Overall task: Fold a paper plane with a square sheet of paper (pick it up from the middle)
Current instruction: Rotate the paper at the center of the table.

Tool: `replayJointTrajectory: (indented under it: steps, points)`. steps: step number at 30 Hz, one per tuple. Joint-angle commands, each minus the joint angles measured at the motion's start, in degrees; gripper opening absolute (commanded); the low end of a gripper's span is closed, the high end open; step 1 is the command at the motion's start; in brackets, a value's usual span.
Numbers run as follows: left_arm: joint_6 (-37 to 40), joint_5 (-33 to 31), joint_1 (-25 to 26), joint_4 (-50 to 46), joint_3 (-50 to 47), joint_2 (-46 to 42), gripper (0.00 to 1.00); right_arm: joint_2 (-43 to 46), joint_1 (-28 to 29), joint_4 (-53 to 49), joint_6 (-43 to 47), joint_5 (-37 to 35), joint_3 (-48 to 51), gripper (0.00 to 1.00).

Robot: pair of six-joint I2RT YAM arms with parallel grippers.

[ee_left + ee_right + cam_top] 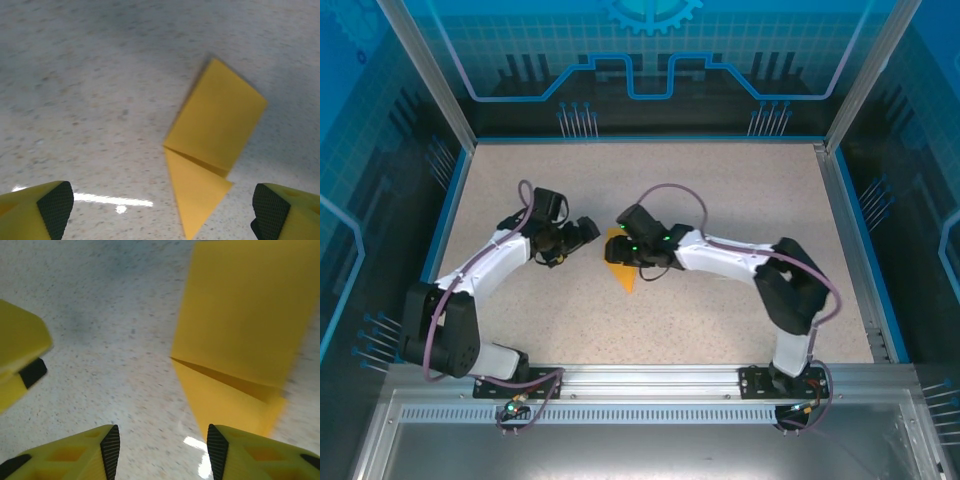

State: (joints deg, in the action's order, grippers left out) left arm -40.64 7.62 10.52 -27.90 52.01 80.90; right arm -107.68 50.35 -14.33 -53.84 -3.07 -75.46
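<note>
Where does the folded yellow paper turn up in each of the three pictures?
Top external: folded yellow paper, mid-table.
Left wrist: folded yellow paper, right of centre.
Right wrist: folded yellow paper, upper right.
Shared landmark: speckled table under it.

Orange-yellow sheet of paper [220, 120], folded to one pointed end, on the speckled table [75, 100]

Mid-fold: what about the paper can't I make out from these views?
Top view: the paper is small and the right end effector covers its far part, so the folds are unreadable.
Right wrist view: the paper runs off the top and right edges; its lower right edge is blurred.
Left wrist view: its outline is motion-blurred; whether the upper flap lies flat is unclear.
</note>
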Motion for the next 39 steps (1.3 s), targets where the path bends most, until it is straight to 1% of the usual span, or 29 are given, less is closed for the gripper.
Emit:
replayJointTrajectory:
  steps: [1,7,14,18,22,25,27,29,32,36,39]
  points:
    - [-1.4,4.1,-2.8,2.0,-2.3,-1.6,0.97,-5.2,0.8,-2.0,-1.6,0.3,-4.7,0.51]
    - [0.4,5.2,-3.5,2.5,-2.7,-0.5,0.98,-10.3,0.7,-5.5,0.7,1.4,-7.7,0.51]
    - [0.9,6.8,-3.6,3.2,-2.4,0.7,0.98,-11.5,-0.3,-11.1,7.7,2.3,-6.9,0.51]
    - [1.3,8.0,-3.6,3.4,-2.2,1.5,0.98,-10.3,-1.3,-12.7,13.4,4.7,-4.5,0.50]
    - [1.7,9.8,-3.6,3.8,-2.2,1.8,0.99,-8.4,-2.5,-16.2,22.7,9.3,-1.2,0.49]
    - [1.8,10.9,-3.6,4.4,-2.6,1.7,0.98,-5.4,-3.8,-19.6,30.0,10.7,3.2,0.47]
    - [1.6,12.4,-3.5,5.7,-3.1,1.7,0.98,-2.6,-5.2,-20.7,32.3,12.6,5.6,0.46]
    - [0.9,14.0,-3.5,7.5,-3.8,1.8,0.98,0.5,-6.9,-19.2,31.4,14.7,7.4,0.46]
    - [0.0,15.5,-3.4,8.8,-4.4,1.9,0.99,5.3,-7.6,-11.9,26.3,16.2,10.0,0.47]
    - [-0.5,17.1,-3.2,8.7,-4.7,1.7,0.99,9.4,-7.5,-3.0,15.8,12.0,14.2,0.48]
    - [-2.3,18.5,-2.2,10.1,-5.5,1.5,0.98,10.9,-7.5,2.2,10.4,9.2,17.9,0.48]
